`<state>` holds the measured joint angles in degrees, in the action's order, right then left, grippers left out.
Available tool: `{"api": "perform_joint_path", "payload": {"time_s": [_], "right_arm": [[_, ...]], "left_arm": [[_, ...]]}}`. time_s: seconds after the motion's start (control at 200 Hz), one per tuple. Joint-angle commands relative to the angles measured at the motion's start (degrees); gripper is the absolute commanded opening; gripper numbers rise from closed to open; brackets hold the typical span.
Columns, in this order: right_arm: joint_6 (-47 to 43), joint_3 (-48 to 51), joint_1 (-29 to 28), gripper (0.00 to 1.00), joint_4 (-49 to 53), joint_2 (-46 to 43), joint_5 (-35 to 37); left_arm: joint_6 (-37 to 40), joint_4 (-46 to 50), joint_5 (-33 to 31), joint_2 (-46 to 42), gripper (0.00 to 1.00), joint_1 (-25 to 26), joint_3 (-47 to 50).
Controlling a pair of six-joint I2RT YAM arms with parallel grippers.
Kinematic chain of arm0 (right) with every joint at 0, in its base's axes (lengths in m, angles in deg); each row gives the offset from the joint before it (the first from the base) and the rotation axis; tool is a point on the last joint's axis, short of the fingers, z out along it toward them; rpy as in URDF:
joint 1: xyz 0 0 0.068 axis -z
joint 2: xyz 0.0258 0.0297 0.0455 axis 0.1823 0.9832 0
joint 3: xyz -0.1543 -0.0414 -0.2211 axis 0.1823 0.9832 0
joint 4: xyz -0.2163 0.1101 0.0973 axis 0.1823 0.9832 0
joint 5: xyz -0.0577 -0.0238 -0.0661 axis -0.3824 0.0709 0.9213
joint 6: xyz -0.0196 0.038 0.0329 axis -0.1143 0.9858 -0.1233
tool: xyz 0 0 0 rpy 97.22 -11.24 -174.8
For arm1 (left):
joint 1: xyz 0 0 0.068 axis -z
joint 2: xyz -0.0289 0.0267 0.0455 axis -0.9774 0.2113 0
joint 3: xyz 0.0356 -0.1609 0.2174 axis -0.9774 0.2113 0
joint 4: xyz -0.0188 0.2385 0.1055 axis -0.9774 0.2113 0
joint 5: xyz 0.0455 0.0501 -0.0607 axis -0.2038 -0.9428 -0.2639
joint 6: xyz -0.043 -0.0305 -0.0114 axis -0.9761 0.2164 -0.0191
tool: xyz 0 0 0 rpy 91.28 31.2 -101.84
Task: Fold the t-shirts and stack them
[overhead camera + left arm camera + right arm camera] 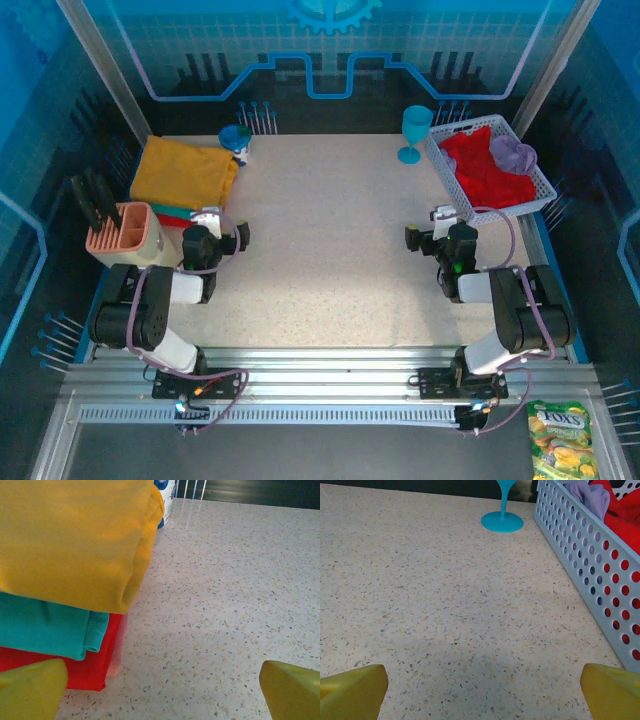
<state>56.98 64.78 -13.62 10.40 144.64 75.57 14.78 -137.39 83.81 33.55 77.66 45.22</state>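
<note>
A folded stack of t-shirts lies at the table's left: mustard-yellow on top, teal under it, red-orange at the bottom. A bright red t-shirt and a lavender one lie crumpled in the white lattice basket at the back right. My left gripper hovers just right of the stack, open, with bare table between its yellow fingertips. My right gripper sits low in front of the basket's near end, open and empty, its fingertips wide apart.
A teal goblet stands left of the basket. A blue-and-white cup sits behind the stack. A peach holder with black utensils stands at the left edge. A candy bag lies off the table, front right.
</note>
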Motion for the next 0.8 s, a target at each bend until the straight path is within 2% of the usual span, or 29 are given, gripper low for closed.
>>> {"api": "perform_joint_path", "payload": {"time_s": [0.0, 0.705, 0.795], "right_arm": [[-0.6, -1.1, -0.6, 1.0, -1.6, 0.4, -0.1], [-0.5, -1.2, -0.3, 1.0, -1.5, 0.4, -0.5], [-1.1, -0.8, -1.5, 1.0, -2.5, 0.4, 1.9]], "left_arm": [[1.0, -0.3, 1.2, -0.1, 0.99, 0.2, -1.0], [0.9, -0.1, 1.5, -0.1, 0.99, 0.1, -1.1], [0.9, -0.2, 1.5, -0.1, 0.99, 0.1, -1.0]]}}
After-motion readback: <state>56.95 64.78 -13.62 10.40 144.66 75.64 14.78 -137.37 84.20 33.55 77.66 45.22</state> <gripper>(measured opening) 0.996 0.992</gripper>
